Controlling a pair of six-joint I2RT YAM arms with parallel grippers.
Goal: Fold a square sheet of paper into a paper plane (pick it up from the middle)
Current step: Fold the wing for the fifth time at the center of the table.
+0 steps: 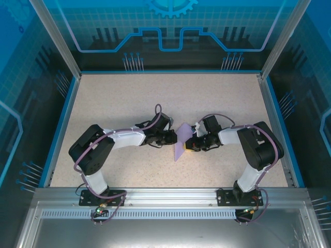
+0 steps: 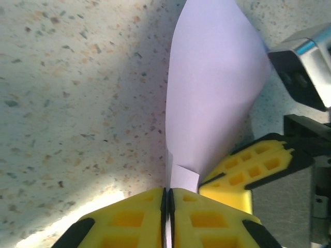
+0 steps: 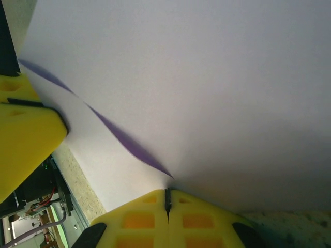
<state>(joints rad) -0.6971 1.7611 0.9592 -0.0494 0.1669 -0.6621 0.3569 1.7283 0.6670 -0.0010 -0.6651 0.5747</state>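
Bright, even light falls from above on the speckled table (image 1: 129,98), which is sharp in the overhead view. From the left wrist, a soft grey shadow lies left of the square sheet of paper (image 2: 212,88), with white glare lower left of it. From the right wrist the sheet is softly blurred, dimmer toward its lower right.
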